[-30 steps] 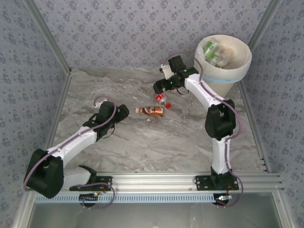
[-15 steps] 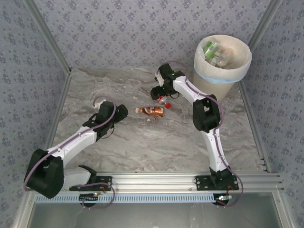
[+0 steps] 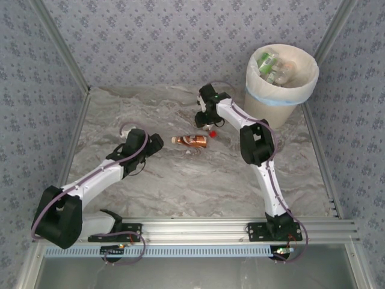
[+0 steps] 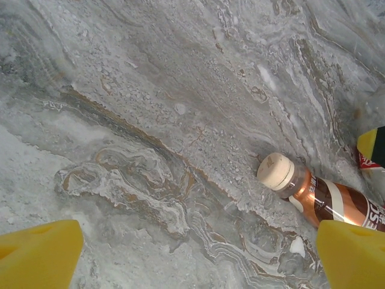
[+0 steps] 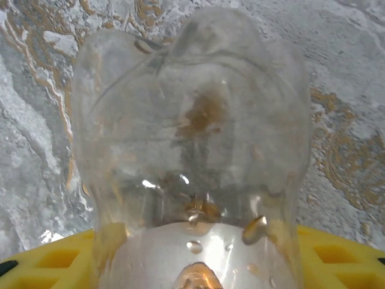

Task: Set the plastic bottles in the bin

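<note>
A clear bottle [image 5: 192,138] rests on the marble table [image 3: 180,180], left of the bin [image 3: 264,107], with the right gripper [image 3: 207,119] jaws narrowed onto its sides. Near it lies a copper bottle [image 4: 325,201], ahead of the left gripper [image 4: 198,256], whose jaws are spread wide. More bottles [image 3: 274,65] sit in the bin.

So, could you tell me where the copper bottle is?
The copper bottle lies on its side on the table in the top view, between the left gripper and the right gripper, cap leftward.
</note>
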Robot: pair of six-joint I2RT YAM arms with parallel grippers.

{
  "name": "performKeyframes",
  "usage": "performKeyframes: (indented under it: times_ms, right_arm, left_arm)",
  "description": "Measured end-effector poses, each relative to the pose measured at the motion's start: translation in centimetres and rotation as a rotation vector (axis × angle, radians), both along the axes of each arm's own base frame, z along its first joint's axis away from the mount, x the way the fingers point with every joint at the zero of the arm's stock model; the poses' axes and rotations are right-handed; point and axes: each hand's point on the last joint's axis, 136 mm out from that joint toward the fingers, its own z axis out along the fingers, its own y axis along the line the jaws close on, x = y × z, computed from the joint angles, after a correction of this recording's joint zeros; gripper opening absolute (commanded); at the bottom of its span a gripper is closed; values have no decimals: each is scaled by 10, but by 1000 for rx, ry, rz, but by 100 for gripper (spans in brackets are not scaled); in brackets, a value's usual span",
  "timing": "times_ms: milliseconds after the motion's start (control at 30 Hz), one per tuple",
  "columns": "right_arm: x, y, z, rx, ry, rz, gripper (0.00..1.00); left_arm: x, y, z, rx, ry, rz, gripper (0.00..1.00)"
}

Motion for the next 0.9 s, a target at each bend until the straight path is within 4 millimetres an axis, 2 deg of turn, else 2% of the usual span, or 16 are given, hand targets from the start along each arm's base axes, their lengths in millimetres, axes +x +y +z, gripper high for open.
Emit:
performKeyframes:
  times_ms: [133, 233, 500, 600, 733, 900]
  right_arm:
    - [-18, -16, 9, -10, -17, -23, 58]
    - [-35, -26, 32, 10, -73, -36, 57]
    - [-52, -39, 140, 144, -347, -72, 57]
    - [-57, -44, 173, 180, -430, -85, 57]
    - [-63, -54, 210, 223, -521, -114, 58]
    - [-63, -78, 252, 277, -612, -167, 58]
  left_arm:
    - [0, -3, -3, -5, 12, -11, 100]
    - [-1, -5, -9, -8, 29, -20, 100]
    - [4, -18, -15, -41, 54, -56, 99]
    - [7, -23, -16, -57, 60, -66, 99]
    - [8, -26, -16, -76, 63, -69, 99]
    - [7, -26, -16, -81, 63, -69, 99]
